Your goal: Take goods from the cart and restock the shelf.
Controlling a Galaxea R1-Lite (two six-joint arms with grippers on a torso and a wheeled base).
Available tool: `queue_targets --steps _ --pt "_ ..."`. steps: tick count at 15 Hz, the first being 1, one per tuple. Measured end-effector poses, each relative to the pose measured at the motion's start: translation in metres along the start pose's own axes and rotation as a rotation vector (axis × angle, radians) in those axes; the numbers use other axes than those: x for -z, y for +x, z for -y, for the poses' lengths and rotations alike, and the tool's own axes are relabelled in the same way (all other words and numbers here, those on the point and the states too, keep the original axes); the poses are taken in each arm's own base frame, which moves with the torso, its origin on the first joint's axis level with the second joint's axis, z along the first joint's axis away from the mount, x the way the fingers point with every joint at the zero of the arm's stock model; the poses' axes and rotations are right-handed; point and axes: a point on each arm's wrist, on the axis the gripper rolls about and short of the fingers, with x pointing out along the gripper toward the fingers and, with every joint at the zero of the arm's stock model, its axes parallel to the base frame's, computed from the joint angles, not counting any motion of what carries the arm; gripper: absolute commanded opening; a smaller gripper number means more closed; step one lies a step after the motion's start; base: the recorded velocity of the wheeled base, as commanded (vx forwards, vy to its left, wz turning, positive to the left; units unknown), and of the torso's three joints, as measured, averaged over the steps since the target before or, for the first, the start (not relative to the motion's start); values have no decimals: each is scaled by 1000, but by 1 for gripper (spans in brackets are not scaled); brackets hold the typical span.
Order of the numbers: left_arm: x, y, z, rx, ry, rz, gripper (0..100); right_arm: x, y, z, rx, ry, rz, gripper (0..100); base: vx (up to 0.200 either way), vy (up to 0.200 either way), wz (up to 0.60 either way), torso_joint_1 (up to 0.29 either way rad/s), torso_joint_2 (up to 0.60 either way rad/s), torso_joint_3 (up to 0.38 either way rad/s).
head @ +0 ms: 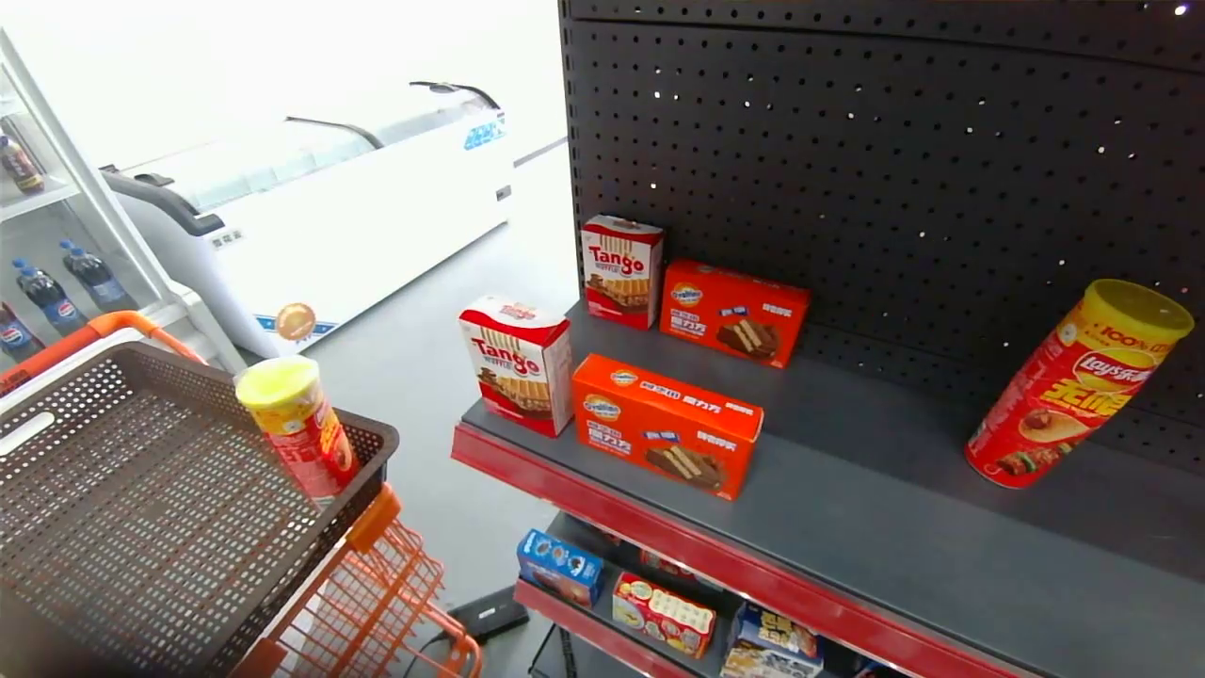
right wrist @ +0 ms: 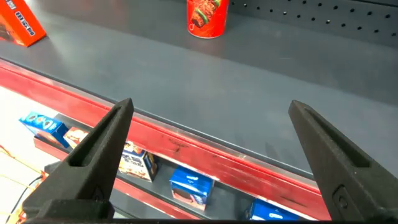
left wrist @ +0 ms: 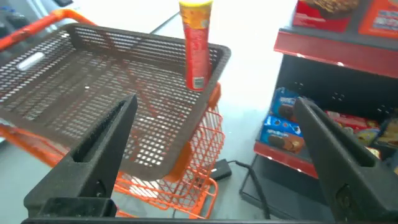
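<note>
Left gripper (left wrist: 214, 165) hangs over the cart (left wrist: 124, 38), fingers spread wide apart. Right gripper (right wrist: 214, 162), spread as wide, sits above the shelf (right wrist: 217, 81) by its red front edge. One chip can (head: 297, 424) stands upright in the cart's brown basket, lower left of the head view. A second chip can (head: 1073, 386) stands on the shelf at far right, well apart from the wafer boxes (head: 518, 363) at centre.
</note>
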Motion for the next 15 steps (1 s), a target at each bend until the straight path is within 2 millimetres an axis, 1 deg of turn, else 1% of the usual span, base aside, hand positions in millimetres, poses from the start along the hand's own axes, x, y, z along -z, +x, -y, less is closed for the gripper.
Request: queue_targets --steps 2,4,6,8,10,13,15 --pt "-25 7 -2 -45 4 -44 100 0 0 0 1 0 0 100 0 0 0 0 0 0" --pt "-48 27 -2 -56 10 -129 100 0 0 0 1 0 0 100 0 0 0 0 0 0" --pt "-62 54 0 -53 4 -229 100 0 0 0 0 0 0 100 0 0 0 0 0 0" --pt "-66 79 1 -80 15 -324 100 0 0 0 0 0 0 100 0 0 0 0 0 0" --pt "-64 103 1 -102 7 -387 100 0 0 0 0 0 0 100 0 0 0 0 0 0" --pt "-60 144 1 -79 -16 -341 100 0 0 0 1 0 0 100 0 0 0 0 0 0" --pt "-57 171 1 -76 -26 -257 100 0 0 0 0 0 0 100 0 0 0 0 0 0"
